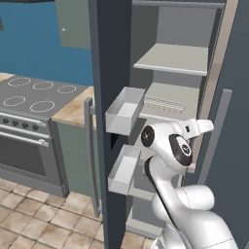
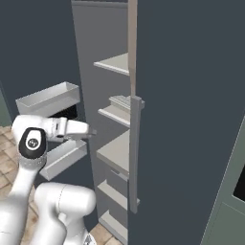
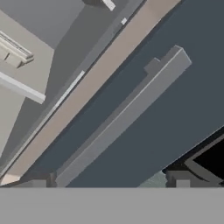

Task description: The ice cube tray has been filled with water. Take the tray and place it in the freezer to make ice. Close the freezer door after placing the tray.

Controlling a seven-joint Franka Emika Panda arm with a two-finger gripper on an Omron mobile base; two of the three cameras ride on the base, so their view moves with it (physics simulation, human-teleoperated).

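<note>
A blue wall (image 1: 34, 53) is seen at the left, with a pale green cabinet (image 1: 73, 22) hung on it. Below it a grey stove (image 1: 29, 126) is set, its top marked with white burner rings (image 1: 43, 106) and its front fitted with a row of knobs (image 1: 19, 122) and an oven door. A beige stone-patterned counter (image 1: 75, 109) is joined to the stove's right side, over green lower cabinets (image 1: 75, 155). The floor (image 1: 39, 214) is laid with tan tiles. At the far right a green panel (image 2: 225, 210) with what may be a black oven window (image 2: 239, 184) is glimpsed.
</note>
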